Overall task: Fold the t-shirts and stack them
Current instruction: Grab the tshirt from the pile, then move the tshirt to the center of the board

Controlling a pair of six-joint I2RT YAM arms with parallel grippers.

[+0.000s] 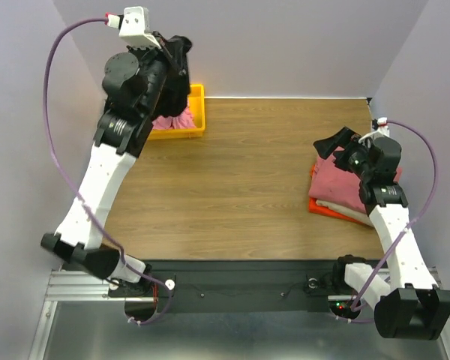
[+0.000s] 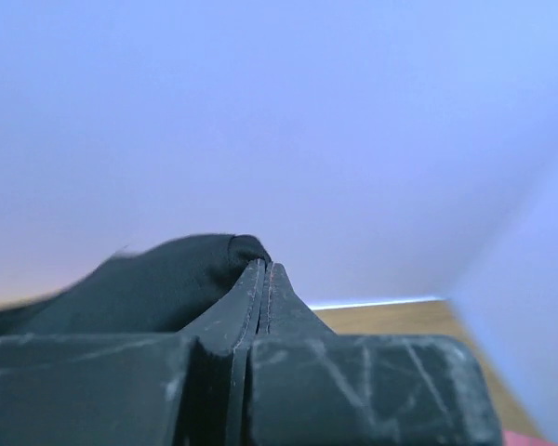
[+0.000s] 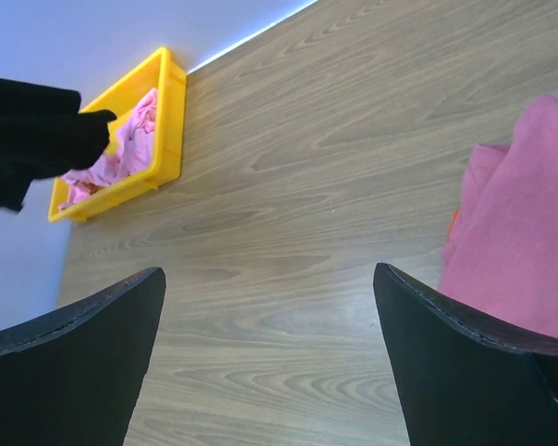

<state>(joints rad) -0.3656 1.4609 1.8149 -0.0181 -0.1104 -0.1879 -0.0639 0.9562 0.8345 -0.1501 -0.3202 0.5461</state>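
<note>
My left gripper (image 1: 181, 46) is raised high above the yellow bin (image 1: 198, 112) at the back left, shut on the black t-shirt (image 1: 176, 75), which hangs bunched below it. In the left wrist view the fingertips (image 2: 265, 279) are pressed together with black cloth (image 2: 158, 279) beside them. My right gripper (image 1: 336, 142) is open and empty above the stack at the right: a dusty rose-red t-shirt (image 1: 337, 180) on top of an orange one (image 1: 322, 208). A light pink t-shirt (image 3: 121, 153) lies in the bin (image 3: 172, 121).
The yellow bin stands against the back wall at the table's far left corner. The folded stack lies near the right edge. Bare wood (image 1: 240, 172) spans the space between them. Grey walls enclose the table on three sides.
</note>
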